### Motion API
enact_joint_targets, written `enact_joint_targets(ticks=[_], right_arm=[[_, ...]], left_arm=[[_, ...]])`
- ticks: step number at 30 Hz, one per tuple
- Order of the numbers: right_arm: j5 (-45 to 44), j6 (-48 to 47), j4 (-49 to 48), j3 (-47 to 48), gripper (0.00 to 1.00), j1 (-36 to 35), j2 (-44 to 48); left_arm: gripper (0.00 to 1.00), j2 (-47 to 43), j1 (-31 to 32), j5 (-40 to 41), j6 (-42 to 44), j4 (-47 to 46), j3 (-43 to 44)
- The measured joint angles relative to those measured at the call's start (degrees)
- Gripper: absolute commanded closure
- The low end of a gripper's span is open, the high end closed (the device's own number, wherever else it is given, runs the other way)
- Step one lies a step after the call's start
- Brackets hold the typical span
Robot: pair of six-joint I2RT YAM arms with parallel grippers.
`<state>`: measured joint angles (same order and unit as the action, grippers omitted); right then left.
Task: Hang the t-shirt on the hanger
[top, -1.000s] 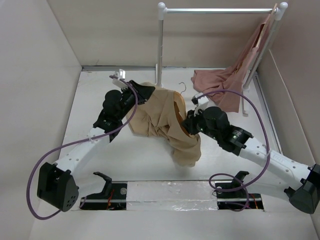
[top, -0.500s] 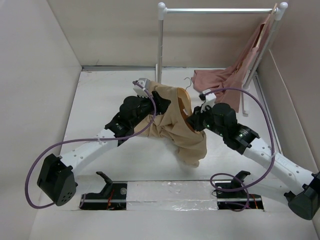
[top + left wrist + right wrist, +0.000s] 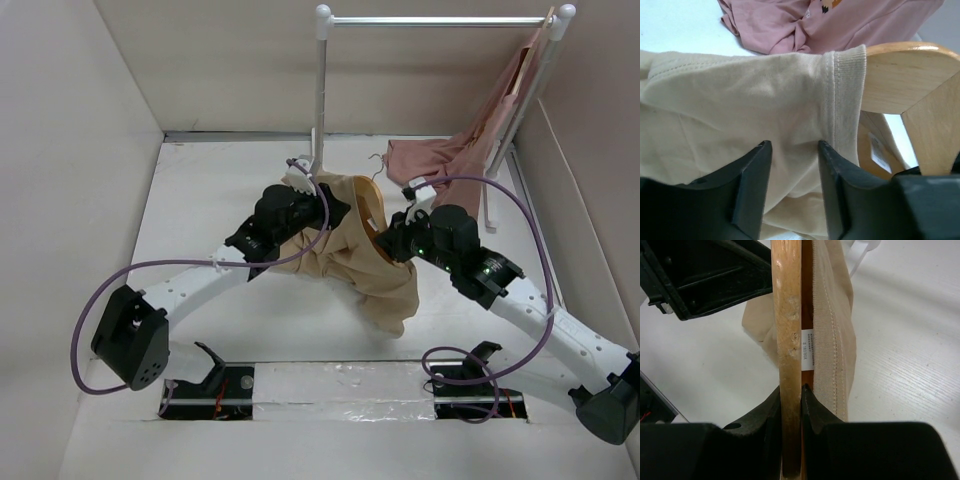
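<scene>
**benchrat:** Tan cloth first. The t-shirt (image 3: 345, 255) hangs in the air between your two arms, above the worktop (image 3: 195, 195), with its loose end drooping toward the near side. Your left hand (image 3: 794, 150) is closing on a fold of it just below the ribbed neck edge. Your right hand (image 3: 790, 392) is clamped on the hanger (image 3: 786, 315), with the wood squeezed between both fingers.

**yam_fan:** So which step is that?

**benchrat:** Threading, I'd say. In the left wrist view one wooden shoulder pokes out past the ribbed edge, so the hanger looks partly inside the neck and not seated yet. I can't tell whether the other shoulder is in.

**yam_fan:** And what's next?

**benchrat:** My guess is you keep the right hand firm on the wood and use the left to drag that neck edge over the exposed shoulder. Go slow, since the cloth is bunched and could snag on the corner. The pink garment (image 3: 440, 165) by the rail (image 3: 440, 20) sits well apart, so it shouldn't get in your way.
</scene>
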<state>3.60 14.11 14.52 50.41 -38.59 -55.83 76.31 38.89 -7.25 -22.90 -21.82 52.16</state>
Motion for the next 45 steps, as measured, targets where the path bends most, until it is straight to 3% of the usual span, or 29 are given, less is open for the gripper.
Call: enact_joint_targets(ticks=[3, 6, 11, 20, 30, 38, 45], right_arm=[[0.13, 0.0, 0.02, 0.0, 1.0, 0.0, 0.07], [0.35, 0.0, 0.0, 0.0, 1.0, 0.26, 0.57], [0.55, 0.0, 0.02, 0.0, 1.0, 0.59, 1.4], [0.63, -0.04, 0.57, 0.0, 1.0, 1.09, 1.9], [-1.33, -0.92, 6.93, 3.13, 1.0, 1.11, 6.29], [-4.74, -3.45, 15.3, 18.67, 1.0, 1.11, 5.05], [-5.11, -5.38, 21.05, 40.22, 1.0, 0.94, 0.22]], left_arm=[[0.75, 1.18, 0.0, -1.09, 0.37, -1.03, 0.33], [1.0, 1.88, 0.0, -2.4, 0.13, -2.32, 0.44], [1.0, 1.95, 0.0, -2.47, -0.07, -3.98, 0.46], [1.0, 0.87, 0.0, 5.88, -1.18, -3.8, 4.11], [1.0, 0.74, -2.8, 9.31, -1.49, -1.95, 6.75], [1.0, 0.66, -2.91, 8.76, -1.6, -0.96, 8.87], [1.0, 0.72, -2.91, 6.38, -1.6, 1.51, 26.45]])
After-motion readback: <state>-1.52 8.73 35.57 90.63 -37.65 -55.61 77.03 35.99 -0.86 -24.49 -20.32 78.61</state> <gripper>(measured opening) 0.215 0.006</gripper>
